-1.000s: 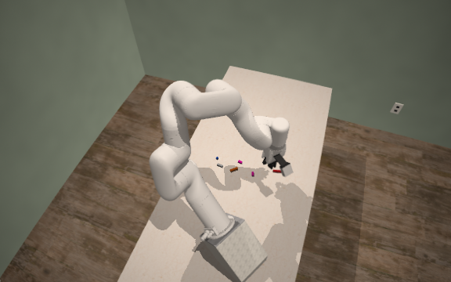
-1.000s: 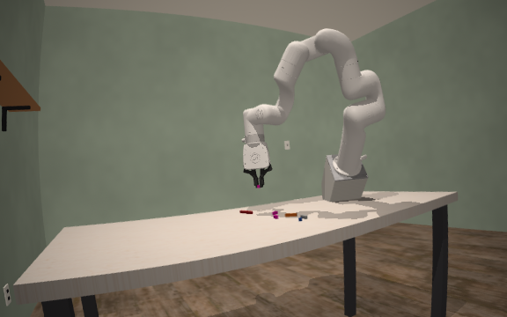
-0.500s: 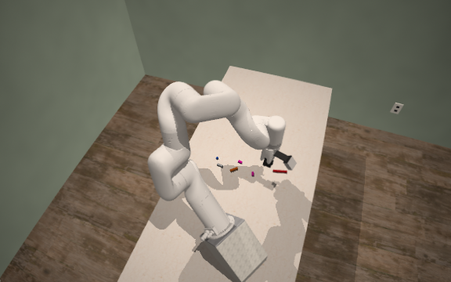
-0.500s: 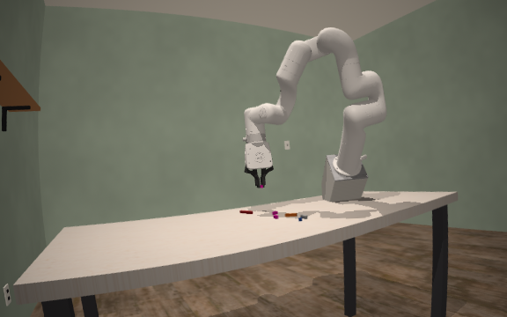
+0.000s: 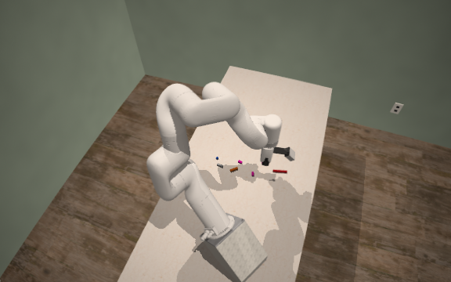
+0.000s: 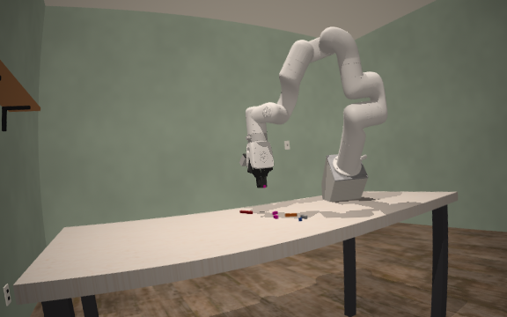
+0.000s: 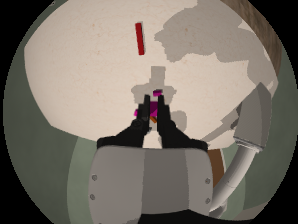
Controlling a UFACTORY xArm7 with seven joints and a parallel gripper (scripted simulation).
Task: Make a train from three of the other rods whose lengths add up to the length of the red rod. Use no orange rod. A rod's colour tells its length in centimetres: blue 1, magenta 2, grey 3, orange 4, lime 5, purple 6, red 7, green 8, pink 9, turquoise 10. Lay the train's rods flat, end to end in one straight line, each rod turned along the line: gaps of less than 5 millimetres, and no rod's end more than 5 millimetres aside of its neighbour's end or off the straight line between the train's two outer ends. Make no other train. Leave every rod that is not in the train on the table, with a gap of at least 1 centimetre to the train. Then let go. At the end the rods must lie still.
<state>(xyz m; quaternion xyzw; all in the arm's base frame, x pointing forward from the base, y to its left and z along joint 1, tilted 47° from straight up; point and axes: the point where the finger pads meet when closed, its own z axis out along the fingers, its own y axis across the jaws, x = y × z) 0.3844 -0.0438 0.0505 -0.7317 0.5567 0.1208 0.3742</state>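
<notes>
My gripper (image 5: 265,164) (image 6: 261,187) (image 7: 153,102) is shut on a magenta rod (image 6: 265,186) (image 7: 154,106), held high above the table. The red rod (image 5: 279,171) (image 6: 246,212) (image 7: 140,39) lies flat, apart from the others. One magenta rod (image 5: 253,174) (image 6: 275,212) (image 7: 158,93) lies on the table, and another magenta rod (image 5: 239,161) (image 6: 275,217) (image 7: 136,113) lies apart from it. A grey rod (image 5: 220,165) (image 6: 304,217) and a blue rod (image 5: 217,158) (image 6: 300,219) lie farther off. The fingers partly hide the rods behind them in the wrist view.
An orange rod (image 5: 233,169) (image 6: 290,215) (image 7: 153,120) lies between the grey rod and the magenta rods. The arm's shadow falls across the pale table (image 5: 288,102) (image 6: 148,246). A wall shelf (image 6: 7,85) stands far off at the left in the exterior view.
</notes>
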